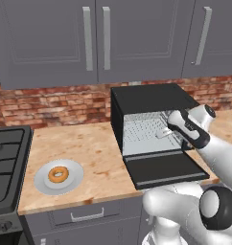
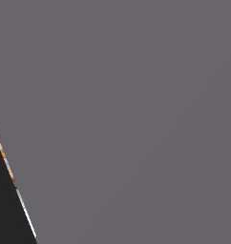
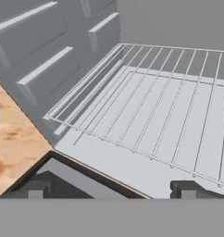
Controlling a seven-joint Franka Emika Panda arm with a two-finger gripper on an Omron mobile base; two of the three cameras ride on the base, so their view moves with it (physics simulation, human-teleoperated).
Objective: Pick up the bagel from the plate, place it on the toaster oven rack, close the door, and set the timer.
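Golden-orange and ring-shaped, the bagel (image 1: 58, 174) lies in the middle of a round light-grey plate (image 1: 73, 184) on the wooden tabletop (image 1: 94, 148), toward the near left, just right of a black stove (image 1: 7, 162). Nothing is touching it.

To the right stands a black toaster oven (image 1: 146, 98) against a red brick wall (image 1: 51, 103), under grey cabinets (image 1: 46, 38). Its door (image 1: 163, 170) is dropped open and lies flat toward the near edge, with a silver bar handle along its front. Inside, the silvery wire rack (image 3: 160, 120) spans the cavity and carries nothing.

The white robot arm reaches in from the near right, and its pincer (image 1: 167, 132) sits at the mouth of the oven, just above the open door. In the hand view the two dark fingertips (image 3: 190, 189) stand wide apart at the bottom of the picture with nothing between them, so the pincer is spread and empty, looking down on the rack.

The first step, picking up the bagel, appears not yet done. The next move likely calls for drawing the arm out of the oven, swinging left across the tabletop, lowering over the plate and pinching the bagel across its ring. The pincer and bagel are well apart.
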